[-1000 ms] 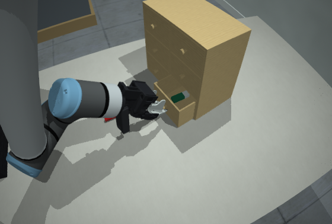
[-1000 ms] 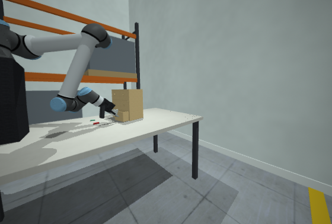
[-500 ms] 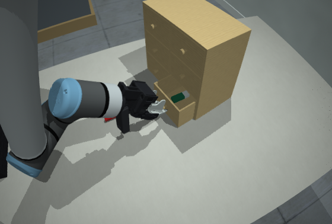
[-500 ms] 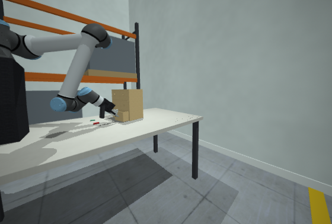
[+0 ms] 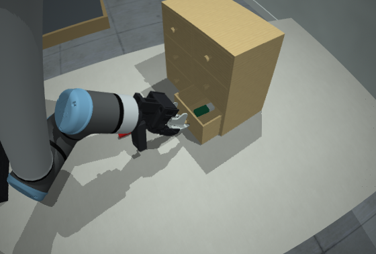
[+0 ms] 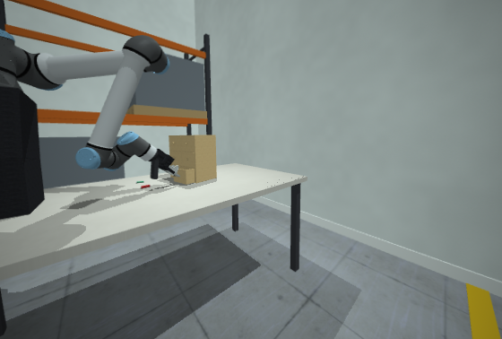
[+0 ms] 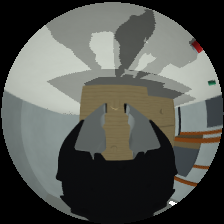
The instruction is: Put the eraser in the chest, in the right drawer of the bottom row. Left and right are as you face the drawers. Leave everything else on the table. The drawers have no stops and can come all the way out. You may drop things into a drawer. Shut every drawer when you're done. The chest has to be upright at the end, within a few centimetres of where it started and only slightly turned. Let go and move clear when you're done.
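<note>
Facing the open drawer front, claw is held nearly together, gripping nothing. Eraser is seen inside ahead; red item behind.

You see only a sliver of the red item under the gripper, at its nine o'clock. The chest wall hides the far end of the eraser. From the exterior, the table's small red and green bits are too tiny to identify.

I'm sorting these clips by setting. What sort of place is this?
Probably a warehouse or workshop: an orange-beamed storage rack stands by the wall, the grey floor carries a yellow line, and a robot arm works at a plain white table holding a wooden chest.
</note>
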{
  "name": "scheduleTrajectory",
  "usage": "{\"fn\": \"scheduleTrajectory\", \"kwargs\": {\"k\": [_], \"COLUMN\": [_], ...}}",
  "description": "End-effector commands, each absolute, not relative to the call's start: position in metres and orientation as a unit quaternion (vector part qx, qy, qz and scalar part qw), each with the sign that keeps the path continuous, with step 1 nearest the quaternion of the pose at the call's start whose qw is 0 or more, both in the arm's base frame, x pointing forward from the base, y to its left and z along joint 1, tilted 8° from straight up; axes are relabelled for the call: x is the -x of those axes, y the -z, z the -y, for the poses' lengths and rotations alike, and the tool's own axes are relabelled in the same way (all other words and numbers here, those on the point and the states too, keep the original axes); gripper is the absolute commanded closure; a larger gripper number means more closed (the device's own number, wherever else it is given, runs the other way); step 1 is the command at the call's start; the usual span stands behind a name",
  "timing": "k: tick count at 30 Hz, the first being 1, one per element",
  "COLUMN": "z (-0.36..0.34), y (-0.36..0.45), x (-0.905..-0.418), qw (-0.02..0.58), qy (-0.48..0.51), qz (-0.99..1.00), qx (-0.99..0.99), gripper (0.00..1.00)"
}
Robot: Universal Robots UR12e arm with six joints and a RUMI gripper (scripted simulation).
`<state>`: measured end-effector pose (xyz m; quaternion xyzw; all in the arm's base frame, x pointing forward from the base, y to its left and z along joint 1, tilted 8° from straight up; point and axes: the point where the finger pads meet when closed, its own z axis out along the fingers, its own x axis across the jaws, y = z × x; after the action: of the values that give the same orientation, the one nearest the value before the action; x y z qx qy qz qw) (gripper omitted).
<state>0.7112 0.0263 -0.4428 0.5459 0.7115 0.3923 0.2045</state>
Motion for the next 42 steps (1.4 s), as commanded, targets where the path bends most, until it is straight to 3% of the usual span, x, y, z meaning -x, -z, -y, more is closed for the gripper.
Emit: {"fn": "scheduleTrajectory", "kwargs": {"k": [1,3,4,42], "z": [-0.0262,-0.0262,-0.0262,-0.0262], "y": [0.4423,0.4423,0.4423,0.4423], "x": [-0.7115,-0.7115,-0.7115,-0.7115], "qw": [0.205,0.205,0.205,0.205], "qy": [-0.392,-0.392,-0.392,-0.392], "qz": [-0.711,-0.711,-0.711,-0.711], "qx": [-0.546,-0.546,-0.546,-0.546], "gripper": [0.8,0.8,0.93,0.93]}}
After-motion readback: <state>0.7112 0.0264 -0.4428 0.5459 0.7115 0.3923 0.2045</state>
